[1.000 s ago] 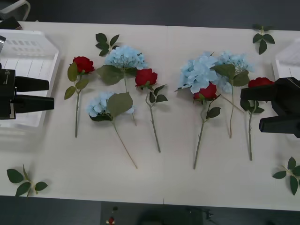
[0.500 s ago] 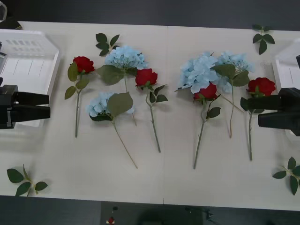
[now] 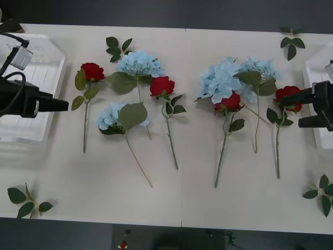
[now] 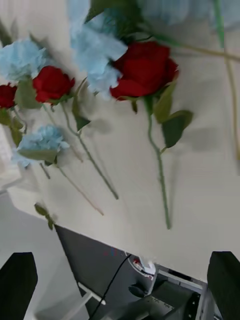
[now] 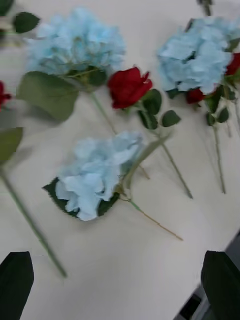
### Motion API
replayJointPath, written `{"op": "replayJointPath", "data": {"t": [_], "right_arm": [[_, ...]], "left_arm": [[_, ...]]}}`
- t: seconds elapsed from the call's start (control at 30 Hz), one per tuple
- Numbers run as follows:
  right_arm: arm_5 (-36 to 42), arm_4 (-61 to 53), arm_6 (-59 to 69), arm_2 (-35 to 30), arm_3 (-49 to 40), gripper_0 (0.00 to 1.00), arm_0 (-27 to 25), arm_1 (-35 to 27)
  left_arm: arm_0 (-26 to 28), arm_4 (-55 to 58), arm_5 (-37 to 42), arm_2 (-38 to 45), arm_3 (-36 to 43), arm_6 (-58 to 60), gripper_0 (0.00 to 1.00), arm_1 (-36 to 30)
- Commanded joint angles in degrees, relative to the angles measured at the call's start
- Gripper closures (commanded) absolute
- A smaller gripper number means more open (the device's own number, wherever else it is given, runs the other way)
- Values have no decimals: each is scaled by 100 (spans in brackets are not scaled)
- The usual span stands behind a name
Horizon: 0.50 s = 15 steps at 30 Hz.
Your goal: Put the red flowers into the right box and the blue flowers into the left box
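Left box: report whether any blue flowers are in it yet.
Empty of flowers as far as it shows. The left box has a bare white floor, and the blue flowers lie on the table; the left gripper partly covers the box.

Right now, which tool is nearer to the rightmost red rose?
Right. The right tool sits beside that rose, fingers open. The left tool is across the table.

The left gripper (image 3: 61, 105) is reaching farther inward from the left box (image 3: 52, 62), its tip nearing the leftmost red rose (image 3: 92, 71), while the right gripper (image 3: 296, 109) (fingers spread) is pulling back outward, partly covering the rightmost red rose (image 3: 287, 95).
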<state>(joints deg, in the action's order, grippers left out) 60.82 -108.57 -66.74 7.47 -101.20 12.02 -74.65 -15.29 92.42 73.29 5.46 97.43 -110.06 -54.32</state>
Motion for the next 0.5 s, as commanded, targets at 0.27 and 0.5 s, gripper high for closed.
{"op": "replayJointPath", "data": {"t": [0.27, 0.5], "right_arm": [[254, 2270, 1093, -106, 953, 0, 653, 697], [131, 3352, 1189, -106, 1497, 0, 688, 1207]], "left_arm": [[-827, -3547, 10, -256, 56, 1294, 1, 1196], [-915, -5296, -280, -705, -75, 1734, 0, 1776]]}}
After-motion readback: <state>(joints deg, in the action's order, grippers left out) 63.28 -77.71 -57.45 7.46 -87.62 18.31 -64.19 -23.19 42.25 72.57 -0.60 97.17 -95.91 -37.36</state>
